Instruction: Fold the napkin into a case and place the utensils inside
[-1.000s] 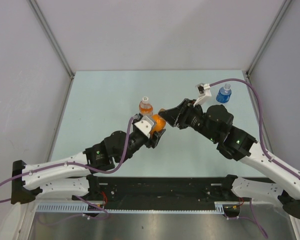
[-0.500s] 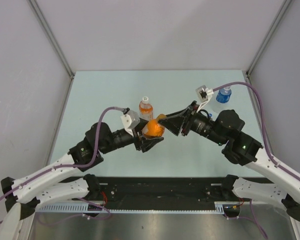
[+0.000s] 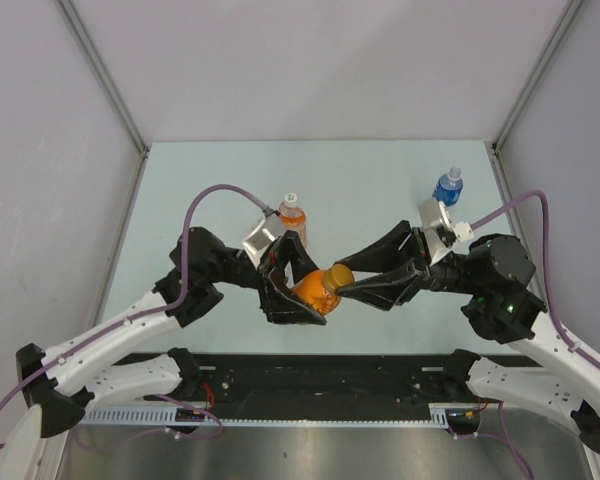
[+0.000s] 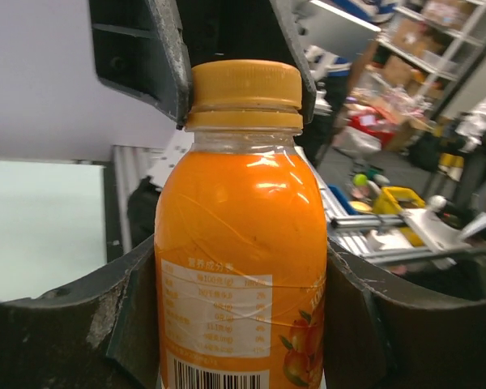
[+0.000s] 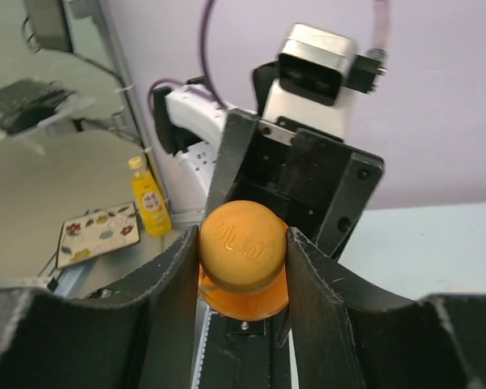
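Observation:
No napkin and no utensils are in view. An orange juice bottle (image 3: 318, 289) hangs above the table between both arms, tilted with its cap end up. My left gripper (image 3: 302, 292) is shut around its body (image 4: 239, 243), one finger on each side of the label. My right gripper (image 3: 346, 280) is shut on its orange cap (image 5: 241, 241), which points at the right wrist camera. In the left wrist view the cap (image 4: 245, 93) sits between the right gripper's dark fingers (image 4: 146, 57).
A small bottle with orange liquid and a white cap (image 3: 292, 214) stands on the pale green table (image 3: 200, 190) just behind the left gripper. A blue bottle (image 3: 447, 187) stands at the back right. A yellow bottle (image 5: 148, 198) shows beyond the table.
Both arms have carried the orange bottle toward the near edge and away from the small bottle. The wrists have turned, and both grips stay unchanged.

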`<state>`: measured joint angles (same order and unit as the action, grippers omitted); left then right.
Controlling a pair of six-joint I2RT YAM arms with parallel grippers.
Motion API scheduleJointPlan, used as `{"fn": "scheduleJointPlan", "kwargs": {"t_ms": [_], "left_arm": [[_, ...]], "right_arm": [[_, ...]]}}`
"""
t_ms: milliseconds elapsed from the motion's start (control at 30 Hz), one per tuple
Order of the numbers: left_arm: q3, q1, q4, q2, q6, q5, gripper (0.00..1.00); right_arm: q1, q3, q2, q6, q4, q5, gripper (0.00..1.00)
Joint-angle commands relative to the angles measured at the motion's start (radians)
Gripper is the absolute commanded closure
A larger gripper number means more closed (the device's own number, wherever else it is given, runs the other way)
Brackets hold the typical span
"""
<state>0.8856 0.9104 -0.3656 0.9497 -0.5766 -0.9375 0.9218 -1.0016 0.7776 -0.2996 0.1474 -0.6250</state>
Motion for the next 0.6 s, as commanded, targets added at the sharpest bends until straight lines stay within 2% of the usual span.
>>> {"fn": "scheduleJointPlan", "kwargs": {"t_ms": [0, 100, 267, 400, 500, 567], "left_arm": [[0.01, 0.005, -0.283, 0.038, -0.178, -0.205, 1.0], [0.004, 0.005, -0.41, 0.064, -0.279, -0.227, 1.0], [-0.023, 0.005, -0.764, 0.155, -0.498, -0.244, 1.0], [-0.019, 0.005, -1.155, 0.251, -0.788, -0.238, 1.0], [-0.002, 0.004, -1.335, 0.32, -0.929, -0.233, 1.0], [0.007, 0.004, -1.359, 0.345, -0.957, -0.236, 1.0]], "right_arm": [[-0.006, 0.011, 0.017, 0.027, 0.017, -0.215, 1.0], [-0.014, 0.006, 0.028, 0.028, 0.018, -0.286, 1.0], [-0.024, -0.003, 0.049, 0.045, 0.012, -0.419, 1.0], [-0.029, -0.009, 0.058, 0.079, -0.015, -0.475, 1.0], [-0.032, -0.022, 0.06, 0.119, -0.066, -0.519, 1.0], [-0.034, -0.026, 0.06, 0.145, -0.106, -0.532, 1.0]]}}
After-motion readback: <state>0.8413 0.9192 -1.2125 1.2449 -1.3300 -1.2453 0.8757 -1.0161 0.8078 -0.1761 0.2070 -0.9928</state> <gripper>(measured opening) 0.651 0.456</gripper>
